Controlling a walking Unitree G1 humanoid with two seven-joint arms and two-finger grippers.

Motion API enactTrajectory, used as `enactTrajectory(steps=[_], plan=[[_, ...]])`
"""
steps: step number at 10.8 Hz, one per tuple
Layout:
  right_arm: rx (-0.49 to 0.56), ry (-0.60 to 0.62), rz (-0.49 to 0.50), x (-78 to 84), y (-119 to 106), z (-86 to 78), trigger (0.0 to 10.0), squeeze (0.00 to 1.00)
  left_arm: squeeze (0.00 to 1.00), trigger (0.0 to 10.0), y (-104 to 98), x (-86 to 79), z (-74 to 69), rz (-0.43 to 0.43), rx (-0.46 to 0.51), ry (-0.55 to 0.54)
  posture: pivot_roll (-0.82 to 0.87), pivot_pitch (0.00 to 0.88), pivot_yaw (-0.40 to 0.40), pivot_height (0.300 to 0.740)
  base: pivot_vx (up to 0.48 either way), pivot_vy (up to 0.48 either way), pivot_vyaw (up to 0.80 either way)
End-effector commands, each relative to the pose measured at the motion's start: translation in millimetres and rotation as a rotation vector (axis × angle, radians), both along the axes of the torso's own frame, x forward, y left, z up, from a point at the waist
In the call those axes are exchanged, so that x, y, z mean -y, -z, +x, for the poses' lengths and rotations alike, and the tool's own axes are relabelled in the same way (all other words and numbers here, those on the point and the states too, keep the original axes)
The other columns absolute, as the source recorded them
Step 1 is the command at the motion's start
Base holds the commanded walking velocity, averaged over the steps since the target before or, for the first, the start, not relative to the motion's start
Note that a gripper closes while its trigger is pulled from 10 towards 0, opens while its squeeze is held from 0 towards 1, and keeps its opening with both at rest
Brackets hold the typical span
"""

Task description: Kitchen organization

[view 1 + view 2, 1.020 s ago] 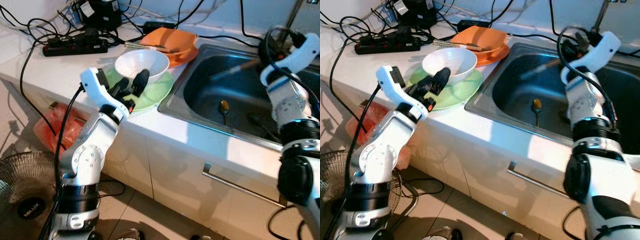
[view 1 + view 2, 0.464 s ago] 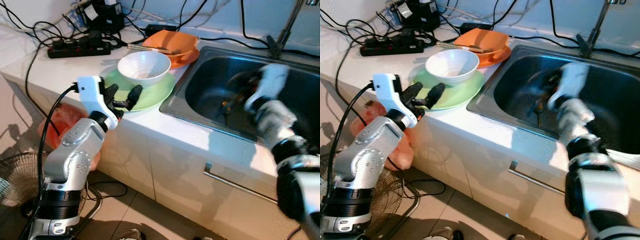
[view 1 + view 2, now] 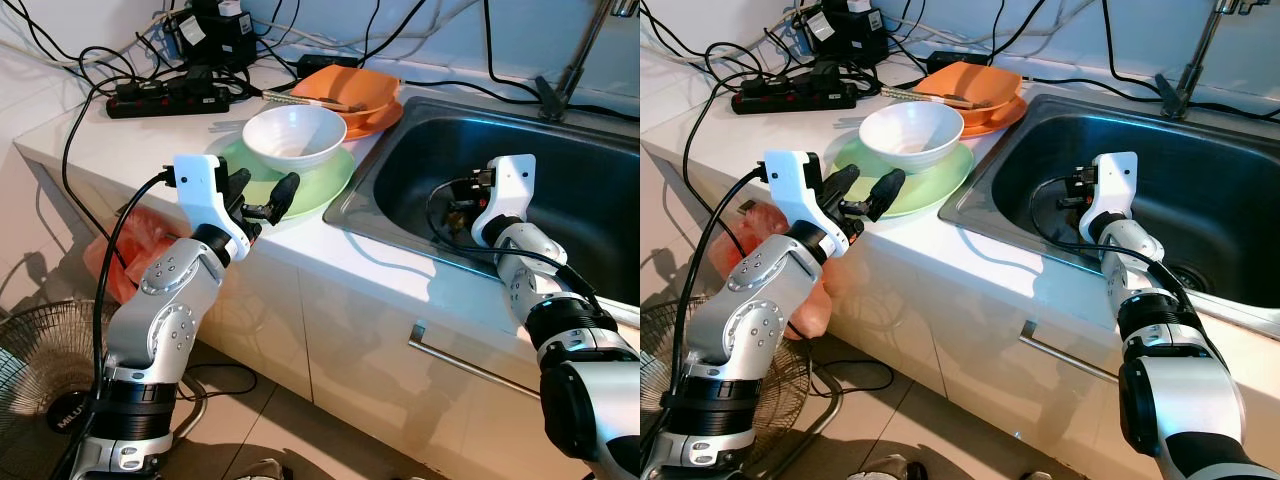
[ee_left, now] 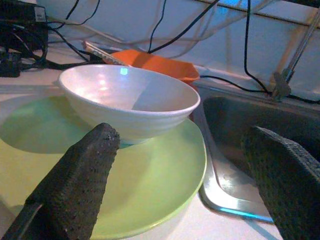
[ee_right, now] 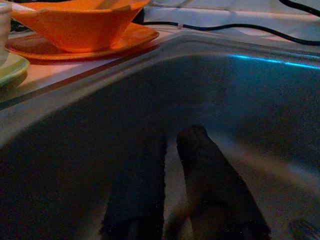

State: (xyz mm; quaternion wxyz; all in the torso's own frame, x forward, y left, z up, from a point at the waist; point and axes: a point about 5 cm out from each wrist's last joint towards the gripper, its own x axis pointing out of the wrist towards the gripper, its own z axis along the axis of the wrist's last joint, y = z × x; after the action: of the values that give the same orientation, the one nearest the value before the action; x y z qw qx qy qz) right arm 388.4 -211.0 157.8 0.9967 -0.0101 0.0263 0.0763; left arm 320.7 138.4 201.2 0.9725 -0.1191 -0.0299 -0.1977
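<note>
Sitting at about 9 o'clock in the head views, a caged fan [image 3: 40,385] stands on the tiled floor beside the counter front. Above it, toward 11 o'clock, a black power strip [image 3: 170,92] lies on the white counter [image 3: 120,135] among tangled cables. The left gripper [image 3: 262,195] hovers at the counter's front edge, its two black fingers [image 4: 75,185] spread wide apart, holding nothing, and aimed at the near rim of a green plate [image 3: 322,182]. A white bowl [image 3: 294,135] rests upright on that plate. Just beyond, at 12 o'clock, an orange bowl [image 3: 345,88] sits on an orange plate [image 3: 380,113], with what look like chopsticks [image 3: 300,97] lying across the bowl's rim. To the plate's right, a steel sink [image 3: 420,150] is set into the counter, with a faucet stem [image 3: 580,55] rising at 1 o'clock. The right gripper [image 5: 172,200] is lowered inside the basin near its front wall at 3 o'clock; its fingers lie close together, nearly touching, with nothing visible between them in the dim wrist view. A cabinet handle [image 3: 470,368] runs below the sink at 5 o'clock.
</note>
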Motion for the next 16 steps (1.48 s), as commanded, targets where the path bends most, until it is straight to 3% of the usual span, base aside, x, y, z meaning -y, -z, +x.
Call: enactTrajectory(steps=[1,7,10,16], plan=[[0.01,-0.003,-0.019,1.6,-2,0.2,10.0,1.0,0.0,10.0,3,-4.4,0.5,0.003,-0.009,-0.019,0.09,0.012,0.071,0.74,0.0,0.0,0.0],[0.026,-0.02,-0.059,-4.2,-4,1.0,10.0,1.0,0.0,10.0,4,-3.7,0.0,-0.034,-0.021,-0.032,0.08,0.018,0.065,0.74,0.0,0.0,0.0],[0.092,0.003,-0.158,1.6,-23,4.4,10.0,1.0,0.0,10.0,3,-12.2,4.8,-0.071,-0.04,-0.094,0.08,0.017,0.055,0.74,0.0,0.0,0.0],[0.272,0.041,-0.072,-3.8,-66,-1.3,10.0,1.0,0.0,10.0,1,-33.6,12.0,-0.061,-0.029,-0.228,0.06,0.016,0.036,0.74,0.0,0.0,0.0]])
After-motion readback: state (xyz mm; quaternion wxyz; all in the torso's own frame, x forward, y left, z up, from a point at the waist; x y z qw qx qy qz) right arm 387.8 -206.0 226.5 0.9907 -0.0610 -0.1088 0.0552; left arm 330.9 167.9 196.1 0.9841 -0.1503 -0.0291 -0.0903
